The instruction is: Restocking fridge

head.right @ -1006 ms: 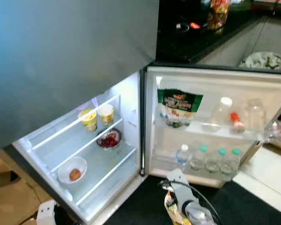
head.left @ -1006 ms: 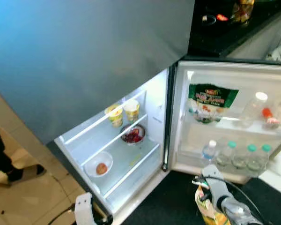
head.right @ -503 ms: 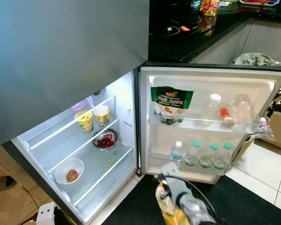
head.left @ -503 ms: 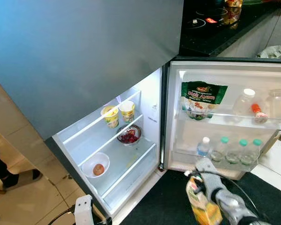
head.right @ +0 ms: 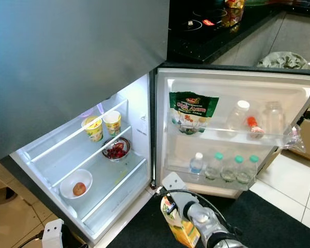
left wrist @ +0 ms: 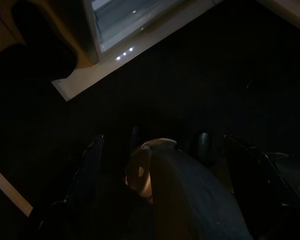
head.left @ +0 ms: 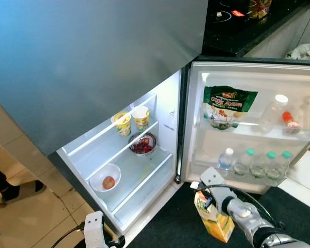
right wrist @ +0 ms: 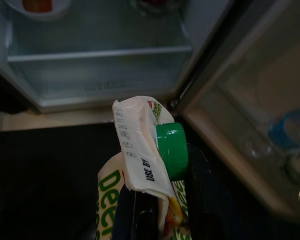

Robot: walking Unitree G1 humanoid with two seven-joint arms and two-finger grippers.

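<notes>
While the fridge (head.left: 139, 170) stood open, the right gripper (head.right: 182, 217) held a juice carton (head.right: 176, 223) low in front of it, above the dark mat (head.right: 258, 217) and just short of the door's bottom edge. The jaws were closed on the carton's upper body, below the folded gable and beside the green cap (right wrist: 171, 150); the wrist view showed the cardboard bowing a little near the top.

A carton like this would be fairly heavy if full, with liquid that shifts when tilted. Its walls are soft enough to dent, and the printed skin is smooth, so a hold across the two flat faces, under the gable, should serve best. Squeezing near the cap risks a leak.

Inside, the upper shelf carried two cups (head.left: 132, 122), the middle one a bowl of red fruit (head.left: 143, 145) and a white bowl (head.left: 107, 180) with one round thing in it. The door held a green bag (head.left: 229, 105) and bottles (head.left: 258, 165) on its racks. The bare shelf beside the white bowl looked a likely spot.

The left gripper (left wrist: 160, 165) was moving by the fridge's lower corner; its view was very dark, and I could not tell how its jaws stood, though something pale seemed to lie between them.
</notes>
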